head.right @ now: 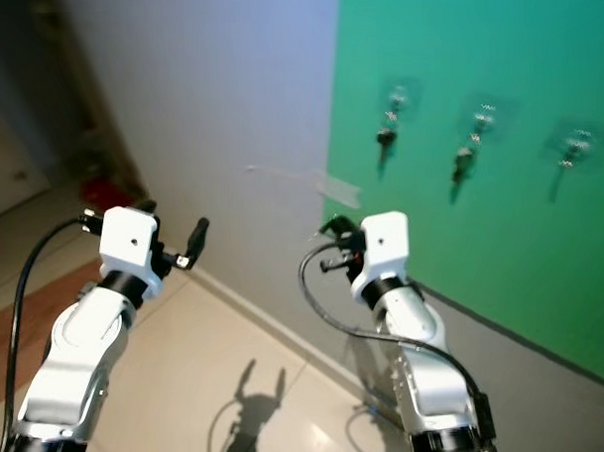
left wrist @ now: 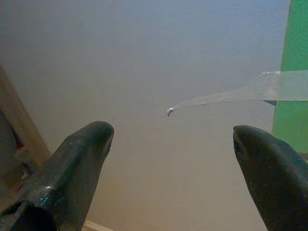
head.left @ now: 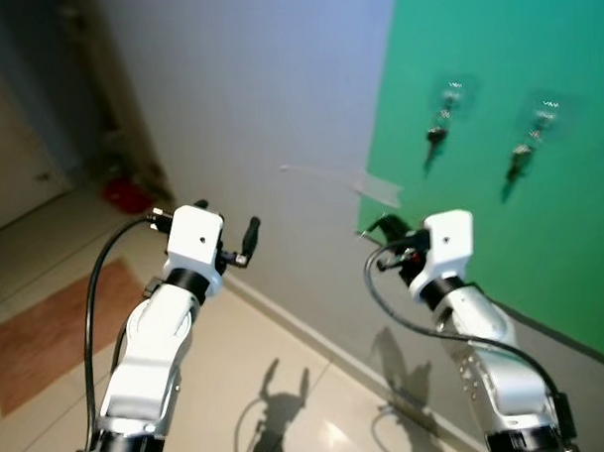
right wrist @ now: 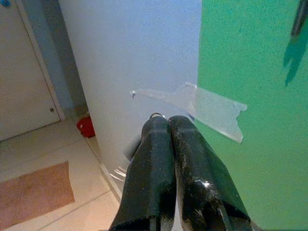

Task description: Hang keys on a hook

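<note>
Right hand (right wrist: 166, 126) pinched on a key ring (right wrist: 156, 115), left hand (left wrist: 168, 144) open; it should rise squarely toward the free hook (head.right: 577, 142) on the green panel (head.right: 501, 239).

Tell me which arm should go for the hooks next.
Right. The right gripper is shut on a key ring and sits nearest the hooks; the left gripper is open, empty.
</note>
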